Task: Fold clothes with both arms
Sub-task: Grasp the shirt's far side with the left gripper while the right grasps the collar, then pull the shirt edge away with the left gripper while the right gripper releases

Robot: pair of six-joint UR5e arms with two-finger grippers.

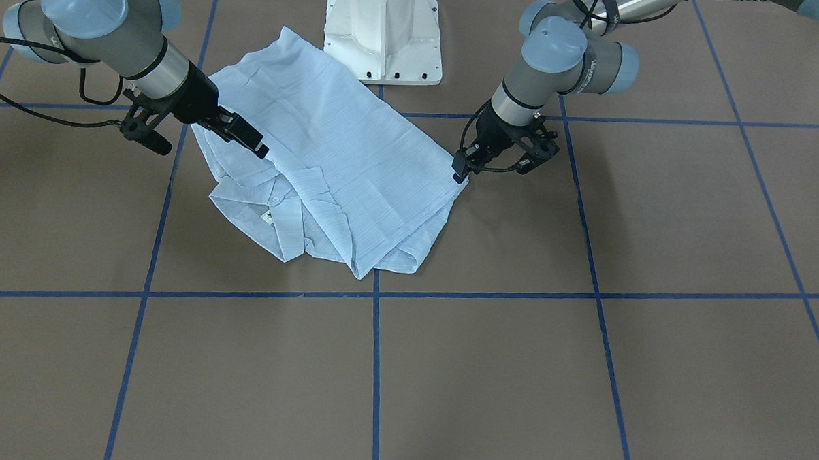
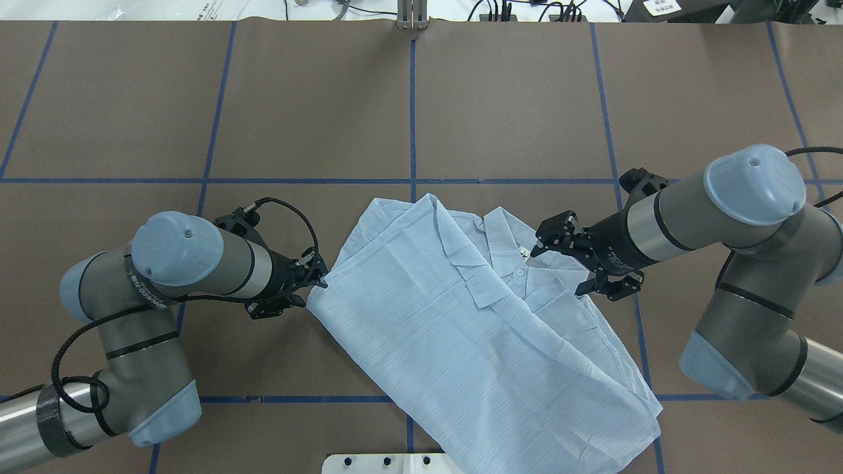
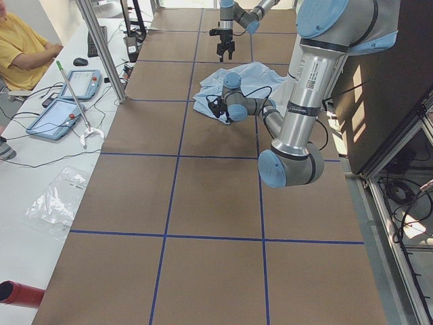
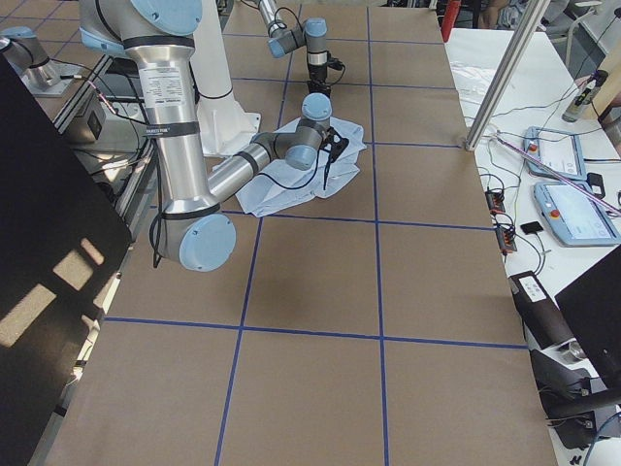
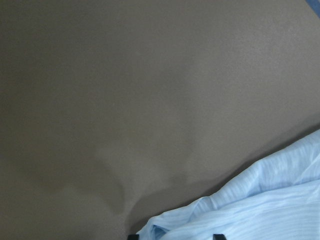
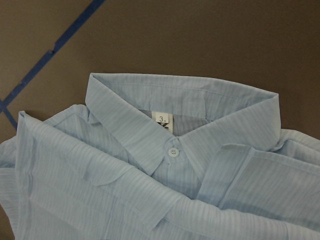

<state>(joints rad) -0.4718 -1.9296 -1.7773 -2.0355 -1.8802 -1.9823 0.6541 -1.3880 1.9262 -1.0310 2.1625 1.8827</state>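
Note:
The clothes are one light-blue striped shirt (image 1: 343, 173) (image 2: 461, 342), lying crumpled and partly folded on the brown table in front of the pedestal. Its collar (image 6: 175, 105), white neck label (image 6: 162, 120) and a button fill the right wrist view. My left gripper (image 1: 460, 170) (image 2: 321, 278) is low at the shirt's side edge. In the left wrist view its two fingertips are apart with cloth (image 5: 260, 205) bunched between them. My right gripper (image 1: 259, 146) (image 2: 539, 245) hovers over the collar end, and no fingers show in its wrist view.
The white pedestal base (image 1: 384, 31) stands just behind the shirt. Blue tape lines (image 1: 375, 365) grid the table. A person in yellow (image 3: 20, 51) sits at a side bench with tablets (image 3: 61, 115) and cables. A metal post (image 4: 500, 87) rises by that bench.

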